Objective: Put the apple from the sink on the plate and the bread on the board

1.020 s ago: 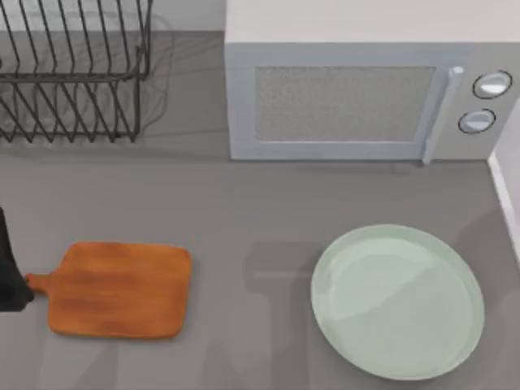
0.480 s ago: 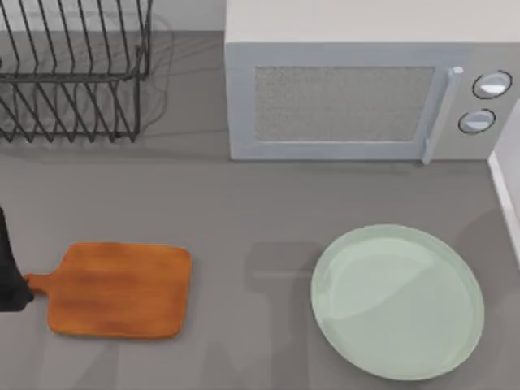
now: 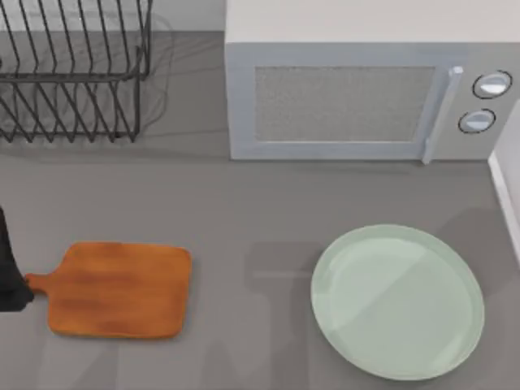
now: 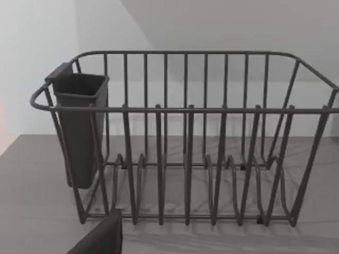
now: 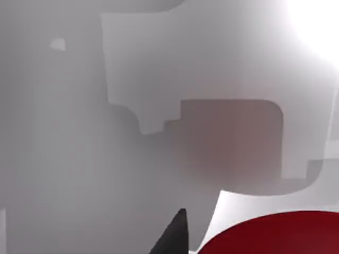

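The red apple [image 5: 270, 233] lies close under my right wrist camera, on the pale grey floor of the sink [image 5: 159, 79]. One dark fingertip [image 5: 175, 235] of my right gripper stands just beside the apple. The mint-green plate [image 3: 397, 301] sits bare at the table's front right. The orange-brown board [image 3: 114, 289] lies at the front left, handle pointing left. My left arm [image 3: 10, 276] is parked at the left edge, touching the handle's end. One of its fingers [image 4: 100, 238] shows in the left wrist view. The bread is out of view.
A black wire dish rack [image 3: 73, 73] with a dark utensil cup [image 4: 79, 127] stands at the back left. A grey microwave [image 3: 366, 89] fills the back middle and right. A white rim [image 3: 508, 191] runs along the right edge.
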You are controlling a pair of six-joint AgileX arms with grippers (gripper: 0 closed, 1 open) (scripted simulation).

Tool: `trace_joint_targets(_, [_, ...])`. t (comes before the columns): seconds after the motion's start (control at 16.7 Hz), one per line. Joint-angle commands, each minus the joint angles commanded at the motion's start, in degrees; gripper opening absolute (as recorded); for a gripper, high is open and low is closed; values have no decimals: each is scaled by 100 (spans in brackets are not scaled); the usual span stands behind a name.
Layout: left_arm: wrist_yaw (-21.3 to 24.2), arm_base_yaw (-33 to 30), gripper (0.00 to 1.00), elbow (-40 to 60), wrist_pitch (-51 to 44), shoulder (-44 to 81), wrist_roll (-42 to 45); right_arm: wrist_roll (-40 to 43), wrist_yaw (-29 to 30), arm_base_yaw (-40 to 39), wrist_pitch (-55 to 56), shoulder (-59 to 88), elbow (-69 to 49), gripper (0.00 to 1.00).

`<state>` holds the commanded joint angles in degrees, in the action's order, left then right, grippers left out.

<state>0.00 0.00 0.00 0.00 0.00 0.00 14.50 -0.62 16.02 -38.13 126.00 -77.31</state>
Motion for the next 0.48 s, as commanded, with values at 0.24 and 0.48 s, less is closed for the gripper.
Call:
trace_joint_targets(0.24, [0, 0, 100, 0, 0, 0, 0, 9, -6, 2, -1019, -593, -352, 0])
trace_joint_targets(0.48, [0, 0, 100, 0, 0, 0, 0, 10, -7, 0, -1205, -762, -433, 0])
